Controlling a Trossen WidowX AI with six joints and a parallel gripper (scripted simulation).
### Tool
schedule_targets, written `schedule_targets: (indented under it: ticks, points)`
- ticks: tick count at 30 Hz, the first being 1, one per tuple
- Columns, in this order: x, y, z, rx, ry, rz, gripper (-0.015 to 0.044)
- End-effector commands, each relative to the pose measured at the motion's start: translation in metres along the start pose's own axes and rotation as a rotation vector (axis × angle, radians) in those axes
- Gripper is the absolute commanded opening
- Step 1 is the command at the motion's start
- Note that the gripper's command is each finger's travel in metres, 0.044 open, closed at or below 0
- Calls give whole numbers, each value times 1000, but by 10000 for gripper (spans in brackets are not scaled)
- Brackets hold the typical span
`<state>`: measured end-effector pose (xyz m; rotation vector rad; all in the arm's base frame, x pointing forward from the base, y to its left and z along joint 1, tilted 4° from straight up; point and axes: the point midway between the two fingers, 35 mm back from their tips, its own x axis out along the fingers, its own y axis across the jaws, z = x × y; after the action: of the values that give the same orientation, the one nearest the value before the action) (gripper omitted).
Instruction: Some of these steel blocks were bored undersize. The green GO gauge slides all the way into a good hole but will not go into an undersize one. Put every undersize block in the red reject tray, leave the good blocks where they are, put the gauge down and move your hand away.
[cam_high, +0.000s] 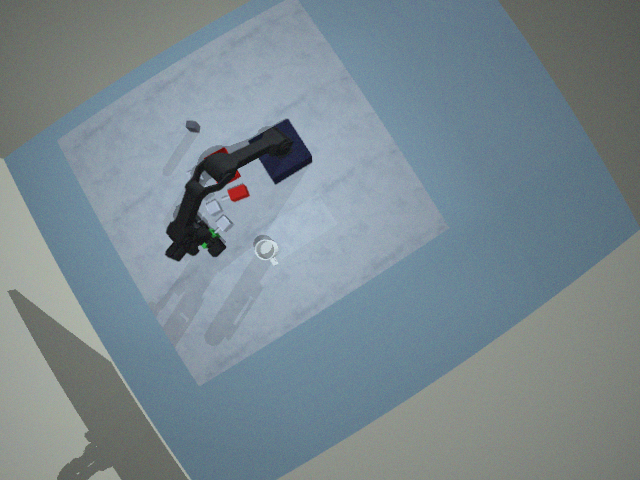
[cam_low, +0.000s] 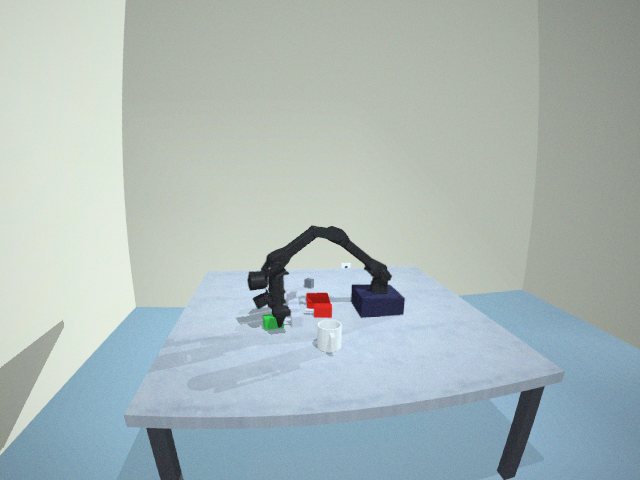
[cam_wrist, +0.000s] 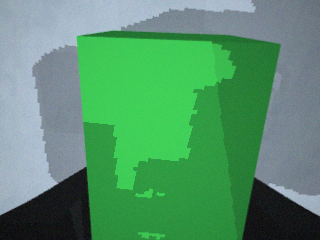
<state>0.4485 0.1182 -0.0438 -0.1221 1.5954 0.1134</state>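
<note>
Pale marble-look tabletop (cam_high: 361, 170) (cam_low: 413, 356) carries everything. On it or just over it, the green gauge (cam_high: 214, 234) (cam_low: 270, 322) (cam_wrist: 150, 110) sits pinched between the 2 fingers of the gripper (cam_high: 209, 240) (cam_low: 280, 321) (cam_wrist: 165, 167). In the wrist view its long side runs up the frame, away from the fingers. Nearby are 2 pale blocks, then the red tray (cam_high: 236, 177) (cam_low: 318, 301), and 1 white mug (cam_high: 266, 249) (cam_low: 329, 336).

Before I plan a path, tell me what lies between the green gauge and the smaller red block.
A pale block lies between them, as the top view shows.
</note>
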Motion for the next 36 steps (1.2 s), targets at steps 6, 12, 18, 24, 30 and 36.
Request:
schedule_targets:
  ticks: [6,12,18,24,30,36]
  points:
    - [-4,0,6,-4,-12,1,0]
    - [-4,0,9,-4,-12,1,0]
    - [-4,0,10,-4,-12,1,0]
    - [-4,0,13,-4,-13,1,0]
    - [-4,0,14,-4,-13,1,0]
    - [-4,0,16,-4,-13,1,0]
